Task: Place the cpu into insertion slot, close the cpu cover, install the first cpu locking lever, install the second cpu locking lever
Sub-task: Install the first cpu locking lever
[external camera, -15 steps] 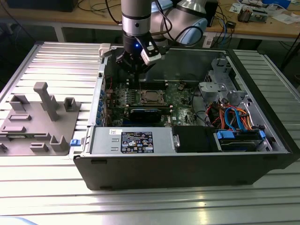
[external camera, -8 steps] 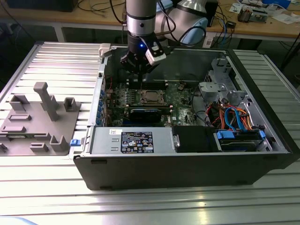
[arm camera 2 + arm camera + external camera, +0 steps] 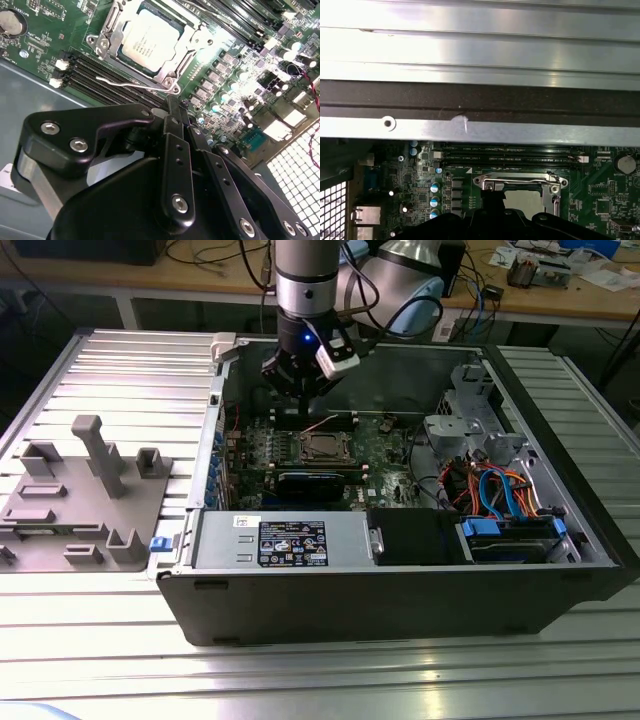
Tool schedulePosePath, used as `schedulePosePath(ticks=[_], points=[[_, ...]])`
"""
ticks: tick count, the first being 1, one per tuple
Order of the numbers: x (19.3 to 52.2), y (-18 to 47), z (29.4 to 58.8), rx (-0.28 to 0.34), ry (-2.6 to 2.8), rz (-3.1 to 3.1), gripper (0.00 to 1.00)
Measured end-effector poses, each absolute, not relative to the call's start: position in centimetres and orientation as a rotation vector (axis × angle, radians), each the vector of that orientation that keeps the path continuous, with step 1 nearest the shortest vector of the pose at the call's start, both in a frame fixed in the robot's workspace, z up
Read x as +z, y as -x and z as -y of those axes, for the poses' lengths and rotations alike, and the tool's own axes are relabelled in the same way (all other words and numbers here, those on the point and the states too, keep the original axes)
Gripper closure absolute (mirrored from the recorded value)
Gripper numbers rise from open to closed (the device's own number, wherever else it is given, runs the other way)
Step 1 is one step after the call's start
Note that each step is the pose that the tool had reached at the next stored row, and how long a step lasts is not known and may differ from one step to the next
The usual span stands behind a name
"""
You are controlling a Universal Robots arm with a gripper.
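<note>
In the exterior view the gripper point(image 3: 298, 388) hangs over the green board point(image 3: 385, 445). The cpu point(image 3: 322, 447) is at its 6 o'clock, flat in the insertion slot point(image 3: 296, 447), shiny side up, square with no longer side. In the second wrist view the fingers point(image 3: 172, 120) are pressed together and empty, near a wire lever point(image 3: 135, 85) along the cpu cover point(image 3: 107, 35); a crooked push could bend it.

The arm point(image 3: 305, 280) is sporting a silver-grey tube with a blue light point(image 3: 306, 338) glowing, and the black gripper point(image 3: 172, 102) is showing off shiny screws point(image 3: 179, 202).
</note>
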State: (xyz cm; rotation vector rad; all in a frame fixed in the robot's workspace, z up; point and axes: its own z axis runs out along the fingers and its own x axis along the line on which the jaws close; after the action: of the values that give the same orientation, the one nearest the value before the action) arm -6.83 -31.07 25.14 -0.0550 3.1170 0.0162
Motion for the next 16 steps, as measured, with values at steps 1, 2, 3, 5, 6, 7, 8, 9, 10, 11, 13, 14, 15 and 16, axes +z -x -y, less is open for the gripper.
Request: schedulePosePath(ticks=[1,2,3,5,6,7,8,9,10,11,13,14,15,16], points=[[25.1,6.8,31.1,0.016,0.055,-3.117,0.89],[25.1,6.8,31.1,0.023,0.055,-3.117,0.89],[25.1,6.8,31.1,0.037,0.052,-3.117,0.89],[25.0,6.7,31.1,0.066,0.037,-3.116,0.89],[24.8,6.7,31.1,0.076,0.032,-3.115,0.89],[24.8,6.6,31.1,0.076,0.032,-3.116,0.89],[24.7,6.5,31.1,0.076,0.032,-3.116,0.89],[24.6,6.4,31.1,0.076,0.032,-3.116,0.89],[24.5,6.3,31.1,0.076,0.032,-3.116,0.89],[24.4,6.2,31.0,0.076,0.031,-3.116,0.89],[24.2,5.9,31.0,0.076,0.031,-3.116,0.89],[24.2,5.7,31.0,0.076,0.028,-3.116,0.89],[24.1,5.7,31.0,0.076,0.022,-3.116,0.89],[24.0,5.6,31.0,0.076,0.012,-3.116,0.89]])
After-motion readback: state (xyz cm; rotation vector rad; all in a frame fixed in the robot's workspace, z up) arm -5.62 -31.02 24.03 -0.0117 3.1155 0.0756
